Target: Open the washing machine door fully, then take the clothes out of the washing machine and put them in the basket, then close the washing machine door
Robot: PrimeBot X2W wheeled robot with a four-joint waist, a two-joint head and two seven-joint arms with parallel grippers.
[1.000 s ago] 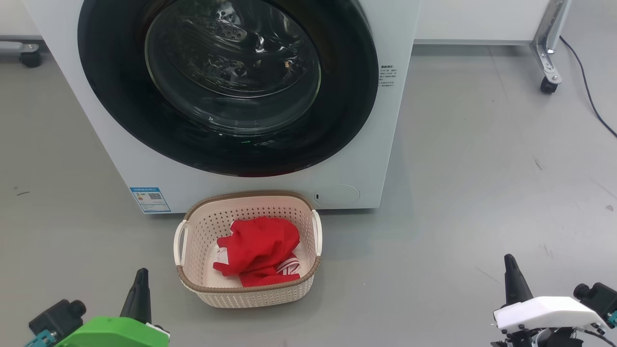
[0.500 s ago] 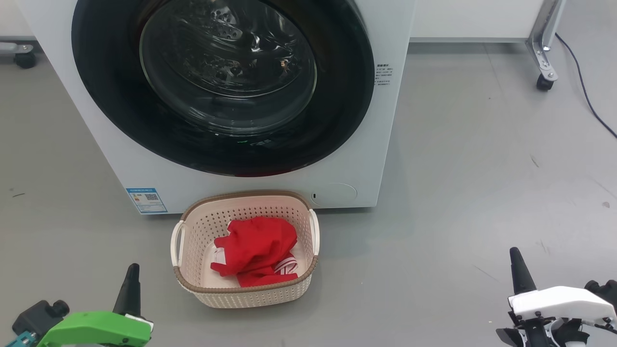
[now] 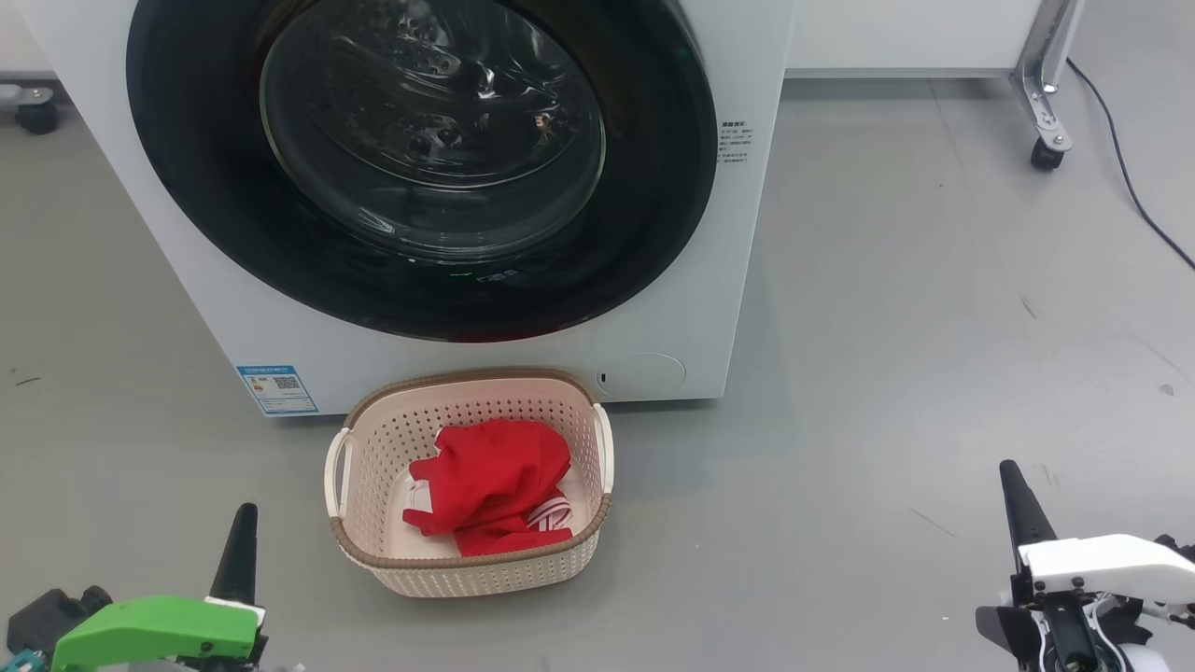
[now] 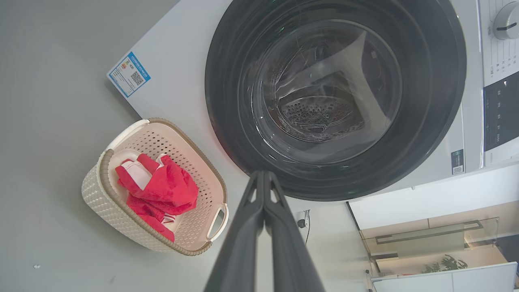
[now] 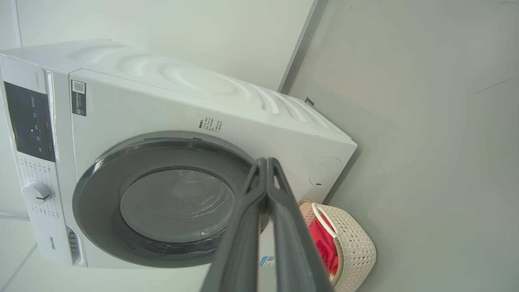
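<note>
The white washing machine stands ahead, its round black door lying flush against the front, closed. On the floor just before it sits the cream basket holding the red clothes. My left gripper is low at the left, fingers pressed together and empty. At the lower right, my right gripper is likewise shut on nothing. Both are well back from the basket.
Grey floor spreads to the right of the machine. A metal frame leg on a caster stands at the back right with a dark cable beside it. Another caster sits at the far left.
The whole head view has shifted slightly, so the camera moved. Both grippers sit further out toward the frame corners than a second ago. Door, basket and clothes stay put.
</note>
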